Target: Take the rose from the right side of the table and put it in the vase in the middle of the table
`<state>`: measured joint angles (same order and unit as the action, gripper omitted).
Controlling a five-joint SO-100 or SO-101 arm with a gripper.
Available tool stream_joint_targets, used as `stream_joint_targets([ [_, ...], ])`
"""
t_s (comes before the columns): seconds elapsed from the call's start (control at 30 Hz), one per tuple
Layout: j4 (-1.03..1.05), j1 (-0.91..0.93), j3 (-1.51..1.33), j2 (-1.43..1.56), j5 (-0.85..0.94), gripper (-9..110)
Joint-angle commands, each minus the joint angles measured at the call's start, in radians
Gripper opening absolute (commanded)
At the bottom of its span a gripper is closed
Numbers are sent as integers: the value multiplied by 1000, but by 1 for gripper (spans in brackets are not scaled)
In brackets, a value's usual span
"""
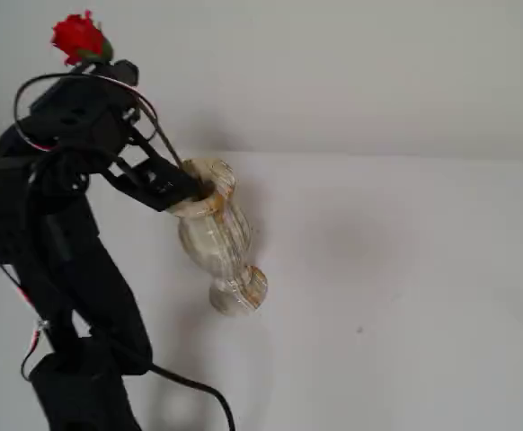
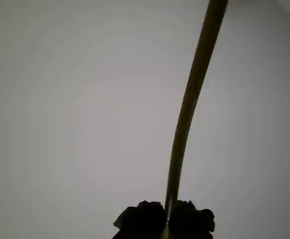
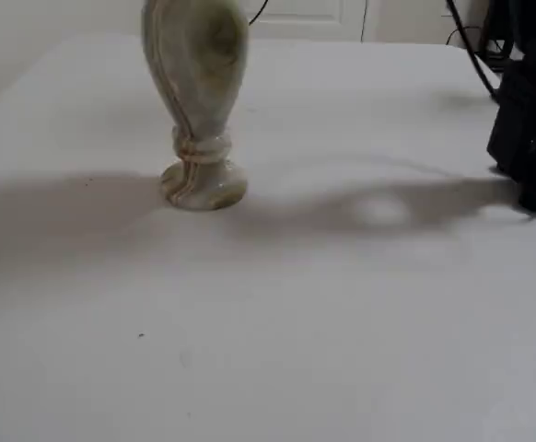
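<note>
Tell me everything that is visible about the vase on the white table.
The vase looks like polished marbled stone, cream with tan and greenish bands. It has a wide flared rim, a bulging body, a narrow ringed waist and a round foot. In a fixed view it stands upright on the table, with its top cut off by the picture's edge. The gripper is at its rim, and the thin stem of the rose reaches down to its mouth.

White panelled door behind the tabletop's far edge

no readable text, labels (or numbers) anywhere
</note>
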<state>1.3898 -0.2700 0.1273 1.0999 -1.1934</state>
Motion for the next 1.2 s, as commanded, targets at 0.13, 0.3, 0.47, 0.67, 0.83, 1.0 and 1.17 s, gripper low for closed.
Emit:
stream_joint_targets([
  [0.13, 44, 109, 95, -23, -14, 1],
  [0.3, 110, 132, 103, -9, -11, 8],
  [0.47, 193, 110, 103, 15, 20, 20],
  [0.67, 261, 103, 103, 66, 51, 30],
  [0.83, 318, 126, 103, 109, 141, 32],
  [1.0, 322, 147, 103, 193, 359, 34],
  [1.17, 333, 133, 103, 314, 713, 33],
])
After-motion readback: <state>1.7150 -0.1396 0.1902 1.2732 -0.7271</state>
